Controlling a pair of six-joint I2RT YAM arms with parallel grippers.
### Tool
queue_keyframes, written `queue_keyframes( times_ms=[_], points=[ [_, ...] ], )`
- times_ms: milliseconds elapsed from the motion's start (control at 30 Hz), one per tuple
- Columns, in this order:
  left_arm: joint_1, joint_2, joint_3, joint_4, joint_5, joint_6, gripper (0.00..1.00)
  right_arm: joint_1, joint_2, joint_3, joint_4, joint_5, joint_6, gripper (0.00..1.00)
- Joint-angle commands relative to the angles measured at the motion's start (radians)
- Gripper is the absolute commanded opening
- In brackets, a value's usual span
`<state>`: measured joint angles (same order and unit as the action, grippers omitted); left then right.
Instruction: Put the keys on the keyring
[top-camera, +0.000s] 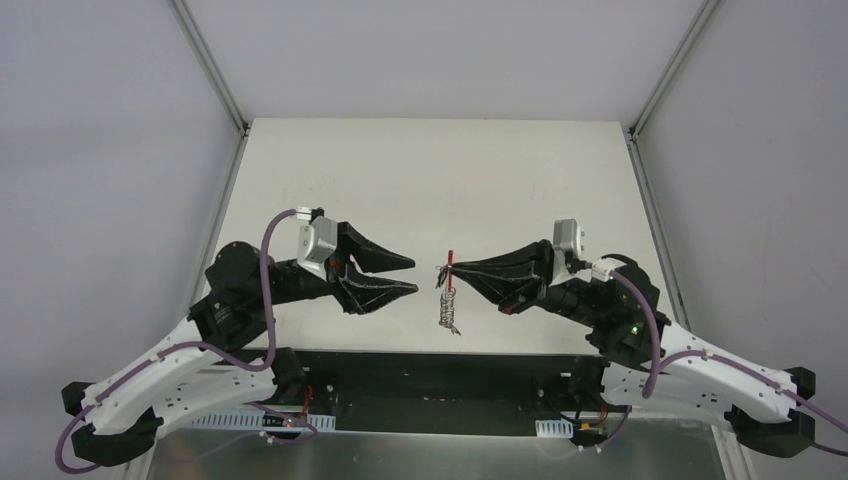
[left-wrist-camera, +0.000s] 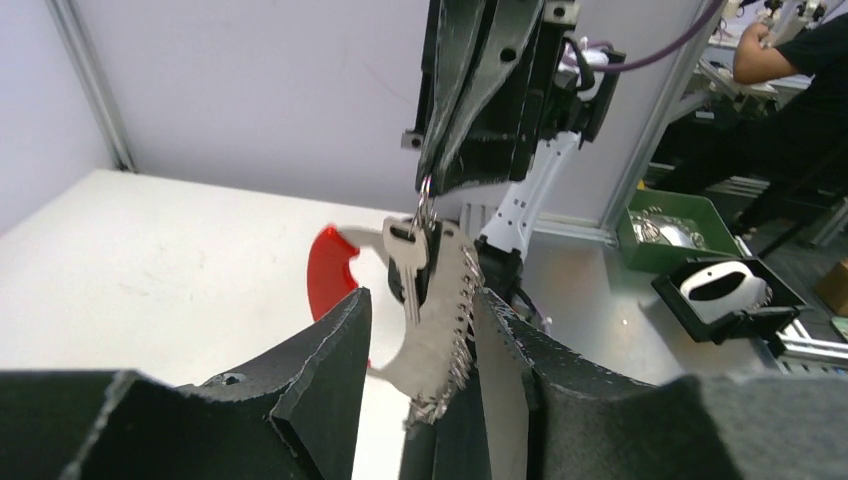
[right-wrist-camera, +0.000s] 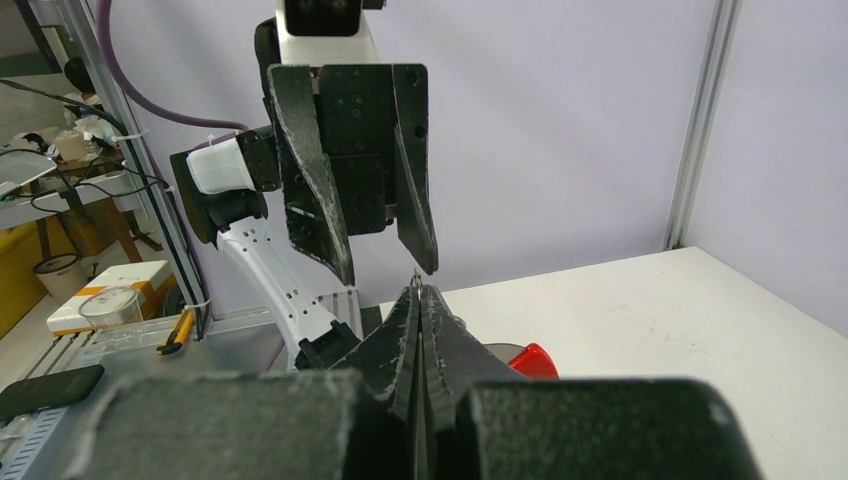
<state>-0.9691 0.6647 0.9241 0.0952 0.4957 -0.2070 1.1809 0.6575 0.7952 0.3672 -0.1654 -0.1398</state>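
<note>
My right gripper (top-camera: 447, 269) is shut on the keyring (top-camera: 450, 305) and holds it in the air by a thin wire loop (right-wrist-camera: 416, 276). In the left wrist view the red crescent tag (left-wrist-camera: 330, 270), the grey-white curved strap (left-wrist-camera: 445, 320) and a small key (left-wrist-camera: 405, 258) with a silvery blade hang below the right gripper (left-wrist-camera: 427, 185). My left gripper (top-camera: 408, 276) is open and empty, its tips just left of the hanging bunch. In its own view the strap shows between its fingers (left-wrist-camera: 320, 370). The red tag also shows in the right wrist view (right-wrist-camera: 530, 358).
The white table (top-camera: 430, 180) spreads beyond both grippers, with grey walls at the back and sides. The black base bar (top-camera: 440, 375) runs along the near edge. A green bin (left-wrist-camera: 665, 235) and a black case (left-wrist-camera: 720, 290) lie off the table.
</note>
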Motion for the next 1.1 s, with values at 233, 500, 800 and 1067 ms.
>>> queue_keyframes(
  times_ms=[233,500,800,1067],
  points=[
    [-0.005,0.007,-0.037,0.293,-0.052,0.077,0.42,0.011,0.039,0.036,0.186,-0.091,-0.002,0.0],
    [-0.005,0.059,-0.02,0.314,0.018,0.076,0.43,0.014,0.047,0.067,0.156,-0.12,0.005,0.0],
    [-0.005,0.071,-0.006,0.315,0.086,0.06,0.38,0.014,0.046,0.073,0.144,-0.114,0.001,0.0],
    [-0.005,0.034,-0.025,0.304,0.057,0.072,0.37,0.015,0.042,0.078,0.123,-0.1,-0.003,0.0]
  ],
)
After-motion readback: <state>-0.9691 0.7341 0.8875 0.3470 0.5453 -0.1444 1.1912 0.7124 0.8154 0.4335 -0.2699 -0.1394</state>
